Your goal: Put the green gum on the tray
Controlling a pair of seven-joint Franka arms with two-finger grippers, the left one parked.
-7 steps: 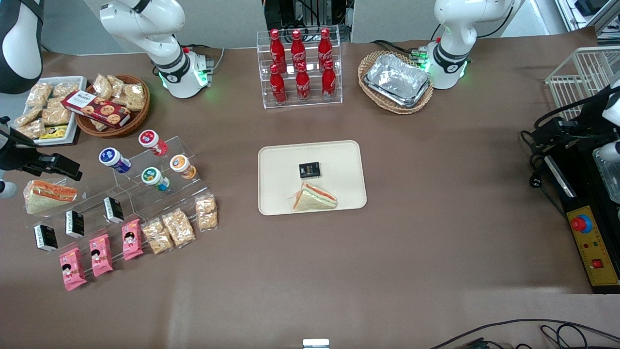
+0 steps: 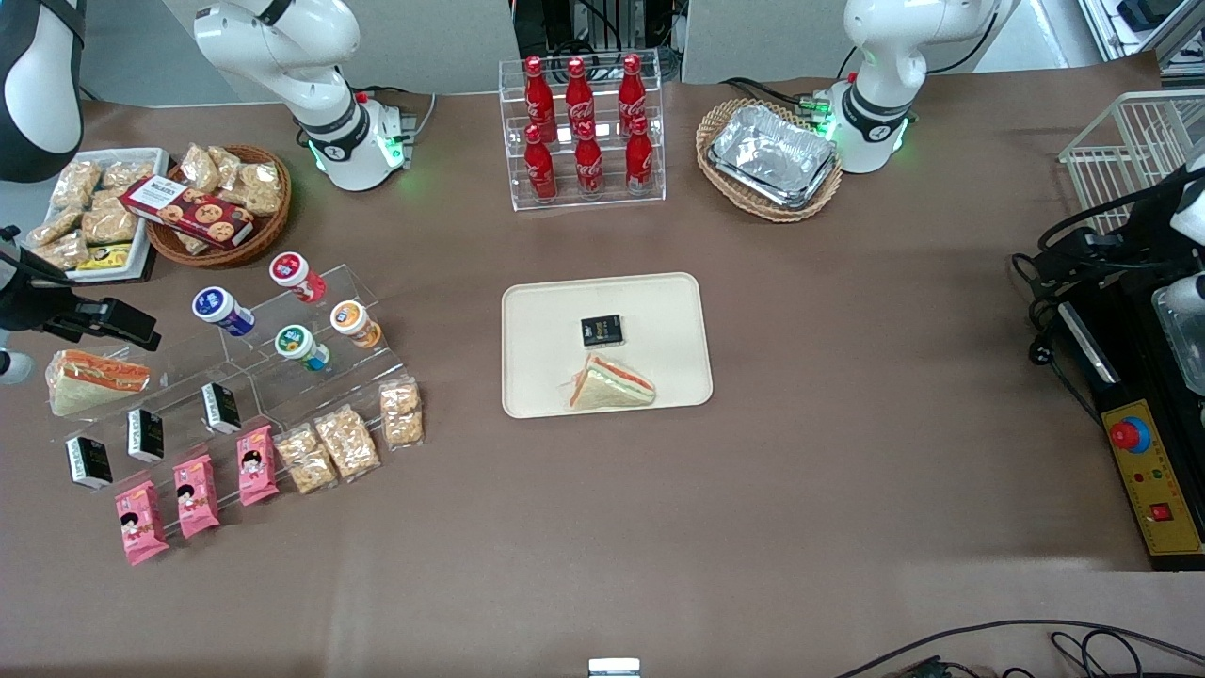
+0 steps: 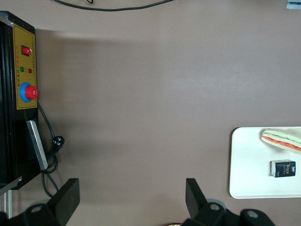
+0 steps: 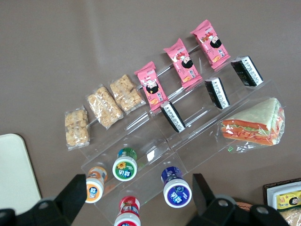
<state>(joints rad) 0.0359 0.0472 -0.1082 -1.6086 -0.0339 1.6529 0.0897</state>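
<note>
I hold the tool wide open above the green gum at the worktop's working-arm end, the tray sitting mid-worktop.

Gripper held above the working arm's end of the table, fingers spread apart, just beside the stepped stand, with a wrapped sandwich below it and slightly nearer the front camera. Green gum standing on the stand near the gripper, between gripper and tray, one canister beside it and two more on the step farther from the front camera. Tray well apart from the gripper toward the parked arm's end, carrying a small box and, nearer the front camera, a second sandwich.
</note>
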